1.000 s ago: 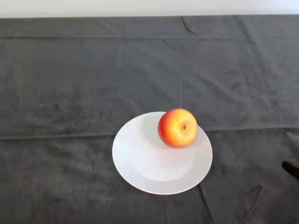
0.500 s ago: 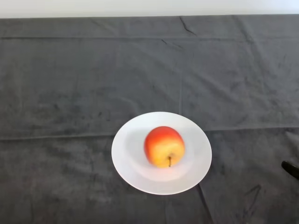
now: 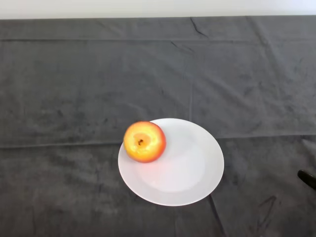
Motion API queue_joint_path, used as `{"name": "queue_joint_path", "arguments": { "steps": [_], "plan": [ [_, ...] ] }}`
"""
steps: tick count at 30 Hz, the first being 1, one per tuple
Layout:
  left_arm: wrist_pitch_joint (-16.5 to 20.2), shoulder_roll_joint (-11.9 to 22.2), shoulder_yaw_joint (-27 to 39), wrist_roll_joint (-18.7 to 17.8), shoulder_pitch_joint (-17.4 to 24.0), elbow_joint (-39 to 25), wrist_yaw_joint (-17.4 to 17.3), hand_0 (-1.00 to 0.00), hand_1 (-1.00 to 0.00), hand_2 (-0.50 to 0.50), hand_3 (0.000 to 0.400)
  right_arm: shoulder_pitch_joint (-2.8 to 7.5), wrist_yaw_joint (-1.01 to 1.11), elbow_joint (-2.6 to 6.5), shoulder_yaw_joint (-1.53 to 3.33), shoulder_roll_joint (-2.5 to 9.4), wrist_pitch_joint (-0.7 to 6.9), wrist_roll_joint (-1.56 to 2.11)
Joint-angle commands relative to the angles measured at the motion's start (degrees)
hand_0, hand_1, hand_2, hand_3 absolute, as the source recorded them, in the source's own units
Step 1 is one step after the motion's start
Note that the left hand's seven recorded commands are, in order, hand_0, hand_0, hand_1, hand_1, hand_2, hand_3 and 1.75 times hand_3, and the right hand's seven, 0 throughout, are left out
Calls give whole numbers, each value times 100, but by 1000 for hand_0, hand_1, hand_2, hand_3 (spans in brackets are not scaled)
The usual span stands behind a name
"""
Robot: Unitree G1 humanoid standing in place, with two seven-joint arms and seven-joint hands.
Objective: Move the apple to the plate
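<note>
A red and yellow apple [image 3: 144, 141] lies on the white plate [image 3: 190, 175], up against its upper left rim, with its stem end turned upward toward the camera. The plate sits a little below the middle of the dark cloth.
The dark cloth [image 3: 74, 84] covers the whole table, with creases running across it. A pale strip of the far edge [image 3: 158, 7] shows along the top. A small dark object [image 3: 308, 178] pokes in at the right edge.
The apple has rolled across the plate from its upper right rim, through the middle, to the upper left rim. The plate has stayed put.
</note>
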Motion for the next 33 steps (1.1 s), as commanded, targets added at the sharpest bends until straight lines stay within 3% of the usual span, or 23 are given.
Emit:
{"name": "queue_joint_path", "arguments": {
  "steps": [1, 33],
  "plan": [
    [-95, 578, -128, -75, -368, 220, -35, 0, 0, 0, 0, 142, -18, 211, 108, 22, 83, 202],
    [-133, 612, -321, -268, -352, 280, -36, 0, 0, 0, 0, 141, -20, 212, 112, 20, 80, 206]
  ]
}}
